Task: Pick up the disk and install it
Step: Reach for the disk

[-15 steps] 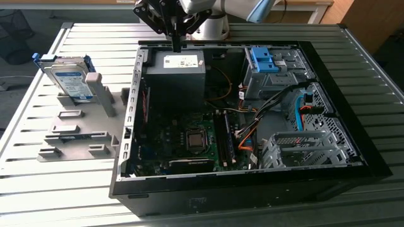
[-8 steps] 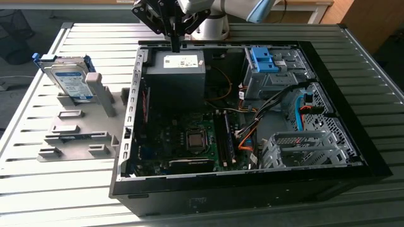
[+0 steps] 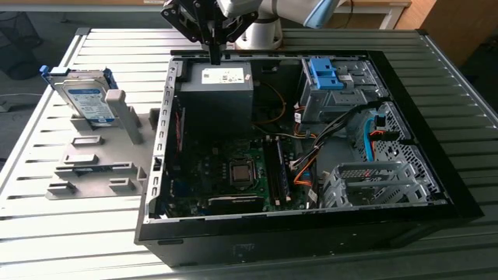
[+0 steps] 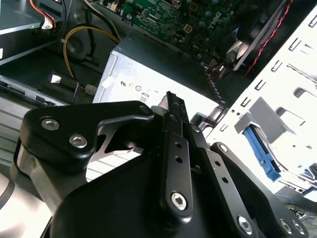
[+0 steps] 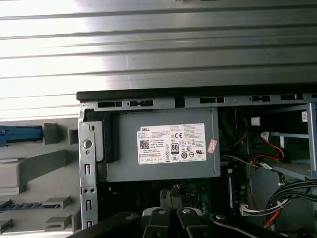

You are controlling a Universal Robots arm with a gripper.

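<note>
We count one disk [image 3: 84, 98]. It stands on edge in one grey holder [image 3: 97, 169] near the far corner of the counter [image 3: 78, 233], at the exterior view's left. Its blue carrier frame faces up, and it is well apart from the hand.

We count one hand [image 3: 214, 57]. It hangs over the far rim of the one open computer case [image 3: 311, 239], just above the power supply [image 3: 221, 81]. In the second wrist view its two fingers [image 4: 176, 148] meet at the tips and hold nothing.

Inside the case we count one motherboard [image 3: 233, 169] and one blue latch bracket [image 3: 323, 73]. The bracket sits on the grey bay [image 3: 342, 99] toward the far corner at the exterior view's right.
</note>
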